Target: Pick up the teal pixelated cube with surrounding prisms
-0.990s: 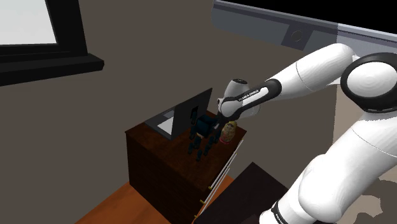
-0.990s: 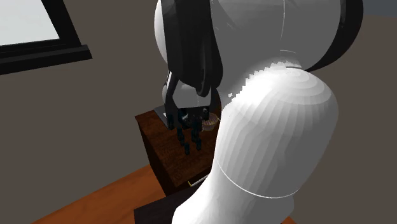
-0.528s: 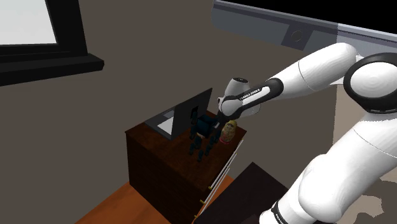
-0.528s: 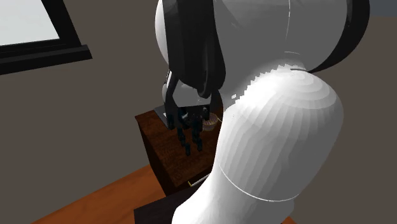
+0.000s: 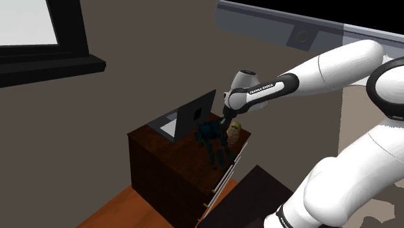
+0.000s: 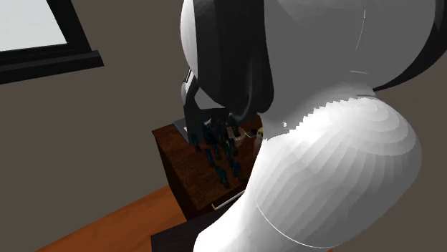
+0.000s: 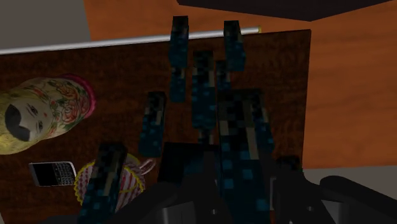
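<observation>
In the shoulder view the white arm reaches up and to the view's left over a dark wood counter (image 5: 155,162) that stands against a grey-brown wall. The end effector (image 5: 219,129) hangs above the counter's top near its right edge, and the teal pixelated cube (image 5: 212,139) with its surrounding prisms sits right under it. Just right of the cube stands a yellowish nesting doll (image 5: 234,131). On the far side of the cube a black panel (image 5: 197,111) stands upright, with a pale flat part (image 5: 169,127) lying at its left. A pale strip marks a drawer front (image 5: 223,184) on the counter's near right face. A dark-framed window (image 5: 26,22) is at the far left, and an orange wood floor (image 5: 120,210) lies below.

In the second exterior view the arm's white bulk takes the near right. Past it the end effector (image 6: 211,136) points down at the counter (image 6: 175,154), and the cube's dark teal prisms (image 6: 223,161) trail below the fingers.

In the wrist view the end effector (image 7: 235,191) pinches the cube (image 7: 238,133) by one of its outer prisms, black fingers pressed to either side, while the loose-looking prisms fan out ahead over the counter top (image 7: 114,70). To one side lie the nesting doll (image 7: 38,114), a small keypad phone (image 7: 52,172) and a round yellow-and-pink patterned thing (image 7: 137,175) partly behind a prism. Beyond the counter's edge is the floor (image 7: 350,95).
</observation>
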{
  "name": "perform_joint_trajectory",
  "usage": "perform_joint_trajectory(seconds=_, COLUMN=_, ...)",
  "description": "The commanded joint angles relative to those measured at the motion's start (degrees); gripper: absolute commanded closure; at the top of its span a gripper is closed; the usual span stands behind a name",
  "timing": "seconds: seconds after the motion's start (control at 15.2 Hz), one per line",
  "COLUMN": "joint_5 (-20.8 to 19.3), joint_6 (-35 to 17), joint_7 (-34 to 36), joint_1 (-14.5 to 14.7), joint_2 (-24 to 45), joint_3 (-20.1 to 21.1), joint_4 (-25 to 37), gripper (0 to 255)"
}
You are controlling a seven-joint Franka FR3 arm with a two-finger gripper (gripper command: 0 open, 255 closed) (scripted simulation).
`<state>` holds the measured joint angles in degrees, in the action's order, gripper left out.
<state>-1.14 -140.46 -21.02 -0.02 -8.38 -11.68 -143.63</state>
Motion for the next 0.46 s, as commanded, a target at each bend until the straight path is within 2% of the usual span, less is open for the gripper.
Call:
perform_joint_trajectory(seconds=0.0, joint_5=-0.28, joint_6=1.61, joint_7=0.18, joint_1=-0.08, joint_2=-1.14, joint_3=0.05, joint_4=0.59, gripper=255)
perform_joint_trajectory(seconds=0.26, joint_5=-0.75, joint_6=5.03, joint_7=0.58, joint_1=-0.19, joint_2=-3.22, joint_3=0.25, joint_4=1.95, gripper=255)
perform_joint_trajectory(seconds=0.4, joint_5=-0.77, joint_6=5.16, joint_7=0.6, joint_1=-0.19, joint_2=-3.3, joint_3=0.26, joint_4=2.01, gripper=255)
